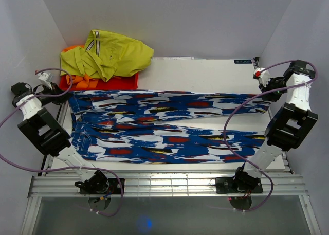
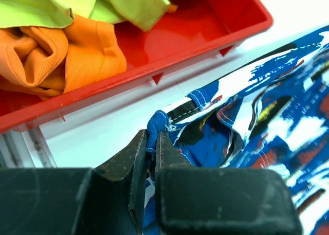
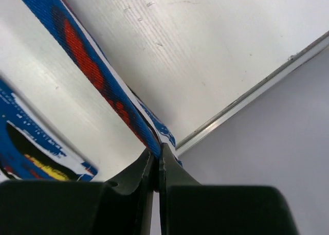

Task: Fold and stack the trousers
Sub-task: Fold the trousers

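On table [image 1: 205, 70], trousers [image 1: 169, 127] stretched between left pincer [image 2: 152, 137] and right pincer [image 3: 157, 150], both clamped.

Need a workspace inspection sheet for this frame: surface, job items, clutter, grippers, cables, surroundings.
Surface: white table, lightly scuffed, metal rail along its edge.
Job's things: trousers partly lifted, the far leg held up between the grippers and the near leg on the table, waist at the left, legs side by side to the right; not yet folded.
Clutter: red tray at the far left, holding a yellow-green garment over an orange garment.
Grippers: left gripper shut on the trousers' waistband corner; right gripper shut on a leg's hem edge.
Cables: purple cables loop from both arms; the right one crosses above the leg ends in the top view.
Surroundings: plain pale walls on three sides.
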Available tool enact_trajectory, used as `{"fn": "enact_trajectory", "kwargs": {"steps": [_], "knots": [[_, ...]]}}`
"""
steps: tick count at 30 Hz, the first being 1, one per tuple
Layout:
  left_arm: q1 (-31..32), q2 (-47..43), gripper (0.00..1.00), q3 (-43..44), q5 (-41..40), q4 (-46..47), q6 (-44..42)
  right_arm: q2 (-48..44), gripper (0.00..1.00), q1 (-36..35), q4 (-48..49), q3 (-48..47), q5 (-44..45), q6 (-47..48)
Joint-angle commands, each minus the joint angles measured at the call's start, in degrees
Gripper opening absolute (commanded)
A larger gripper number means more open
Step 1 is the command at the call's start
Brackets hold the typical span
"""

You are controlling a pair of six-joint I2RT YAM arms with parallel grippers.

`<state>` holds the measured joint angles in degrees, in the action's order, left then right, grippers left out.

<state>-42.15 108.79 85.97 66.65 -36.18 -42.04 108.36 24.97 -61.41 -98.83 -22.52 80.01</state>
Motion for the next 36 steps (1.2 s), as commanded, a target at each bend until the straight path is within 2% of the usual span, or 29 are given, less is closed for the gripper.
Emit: {"fn": "enact_trajectory", "kwargs": {"steps": [1,2,3,6,7,8,9,11,13,14,15,19,23,29,36], "knots": [[-5.83,-7.80,0.00,0.42,6.37,-8.62,-13.22,-7.52,0.08,4.20,-2.93,4.42,1.87,16.22],[-6.97,-8.68,0.00,0.07,8.39,-10.82,-15.59,-9.11,0.08,4.99,-3.10,7.22,1.35,17.10],[-9.33,-9.03,0.00,-0.28,9.19,-13.45,-21.53,-10.52,0.08,6.74,-3.45,8.90,0.99,17.98],[-14.34,-8.95,0.00,-0.46,9.90,-28.55,-35.34,-17.02,0.08,11.22,-4.16,16.34,0.29,23.60],[-15.58,-8.43,0.00,-0.54,9.20,-38.51,-47.40,-20.43,0.08,12.28,-4.42,18.56,0.37,25.36],[-17.86,-7.55,0.00,-0.72,6.76,-43.66,-54.04,-22.12,0.08,14.73,-4.34,23.54,0.90,29.03],[-18.66,-7.72,0.00,-3.50,4.82,-44.32,-54.20,-24.92,0.08,15.80,-4.25,26.11,1.34,30.98],[-20.33,-8.86,0.00,-8.43,0.52,-44.24,-60.67,-27.22,0.08,18.17,-2.85,31.30,3.35,34.67],[-21.57,-10.35,0.00,-17.01,-8.34,-44.15,-70.66,-29.42,0.08,19.23,-1.62,38.68,5.11,36.18],[-21.74,-10.62,0.00,-19.68,-11.51,-43.97,-72.81,-30.13,0.08,19.67,0.83,41.23,6.86,36.71],[-21.66,-10.62,0.00,-21.79,-16.07,-42.41,-73.35,-31.18,0.08,19.94,1.89,43.69,7.75,37.49],[-21.75,-10.71,0.00,-26.47,-19.97,-36.16,-68.71,-32.33,0.08,20.47,7.78,55.38,11.88,38.47],[-21.75,-11.67,0.00,-28.05,-22.70,-28.95,-63.87,-31.72,0.08,20.73,11.39,58.04,12.69,37.59],[-21.66,-12.29,0.00,-23.06,-18.50,-29.99,-61.49,-28.99,0.08,20.64,8.15,50.85,9.35,34.26],[-23.05,-9.31,0.00,-7.42,-15.07,-44.21,-62.63,-28.11,0.08,23.45,1.03,39.60,7.23,35.91]]}}
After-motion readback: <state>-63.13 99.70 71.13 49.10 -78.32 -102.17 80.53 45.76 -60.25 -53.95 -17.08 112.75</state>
